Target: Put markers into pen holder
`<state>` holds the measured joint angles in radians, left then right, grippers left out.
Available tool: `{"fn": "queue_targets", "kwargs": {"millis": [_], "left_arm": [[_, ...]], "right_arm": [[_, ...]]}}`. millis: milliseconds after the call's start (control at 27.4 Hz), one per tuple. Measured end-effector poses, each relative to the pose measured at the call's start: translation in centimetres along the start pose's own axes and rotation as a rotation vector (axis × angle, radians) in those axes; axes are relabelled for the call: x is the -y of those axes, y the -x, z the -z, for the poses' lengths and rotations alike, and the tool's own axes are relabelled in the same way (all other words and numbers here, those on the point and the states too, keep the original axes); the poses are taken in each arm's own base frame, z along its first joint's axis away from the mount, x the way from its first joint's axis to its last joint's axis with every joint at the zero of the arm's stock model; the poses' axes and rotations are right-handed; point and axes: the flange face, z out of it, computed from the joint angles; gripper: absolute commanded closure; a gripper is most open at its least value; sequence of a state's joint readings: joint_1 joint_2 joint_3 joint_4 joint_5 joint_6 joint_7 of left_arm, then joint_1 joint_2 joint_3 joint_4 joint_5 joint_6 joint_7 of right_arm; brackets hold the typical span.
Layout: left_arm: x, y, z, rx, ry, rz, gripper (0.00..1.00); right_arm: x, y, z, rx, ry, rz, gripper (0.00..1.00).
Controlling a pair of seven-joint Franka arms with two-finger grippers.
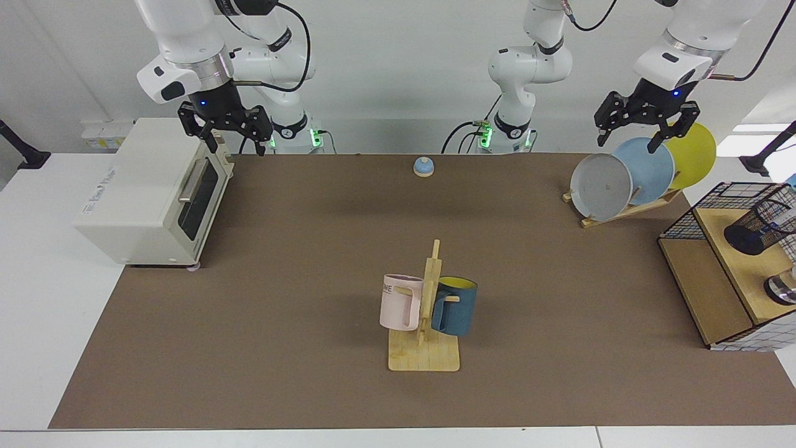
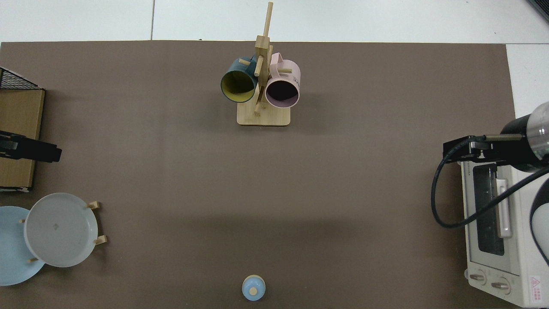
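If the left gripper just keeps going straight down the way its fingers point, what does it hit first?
Probably the table. The left gripper, open and empty, hangs in front of the rack, fingers pointing down at the table.

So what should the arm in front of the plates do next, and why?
Probably swing the left gripper toward the black wire-mesh pen holder: its jaws are open and empty in front of the racked plates. No marker shows clearly. The right gripper waits above the white toaster oven.
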<state>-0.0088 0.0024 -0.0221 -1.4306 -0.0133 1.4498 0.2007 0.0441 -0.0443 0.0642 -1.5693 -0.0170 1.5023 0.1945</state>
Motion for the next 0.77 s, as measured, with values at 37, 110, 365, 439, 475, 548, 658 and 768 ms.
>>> {"fn": "queue_targets", "kwargs": {"millis": [37,110,365,439,475,548,658,768], "left_arm": [[0.0,0.0,0.0,0.0,0.0,0.001,0.0],[0.0,-0.01,0.01,-0.001,0.0,0.001,0.0],[0.01,-0.03,0.03,-0.003,-0.001,0.002,0.0],[0.01,-0.03,0.03,-0.003,-0.001,0.002,0.0],[0.01,-0.03,0.03,-0.003,-0.001,0.002,0.0],[0.02,-0.05,-0.01,-0.002,0.0,0.002,0.0],[0.06,-0.16,-0.19,0.001,0.0,0.003,0.0],[0.1,-0.28,-0.4,0.005,0.001,0.003,0.0]], "right_arm": [[0.0,0.0,0.0,0.0,0.0,0.0,0.0],[0.0,0.0,0.0,0.0,0.0,0.0,0.0],[0.0,0.0,0.0,0.0,0.0,0.0,0.0],[0.0,0.0,0.0,0.0,0.0,0.0,0.0],[0.0,0.0,0.0,0.0,0.0,0.0,0.0],[0.0,0.0,0.0,0.0,0.0,0.0,0.0],[0.0,0.0,0.0,0.0,0.0,0.0,0.0],[0.0,0.0,0.0,0.0,0.0,0.0,0.0]]}}
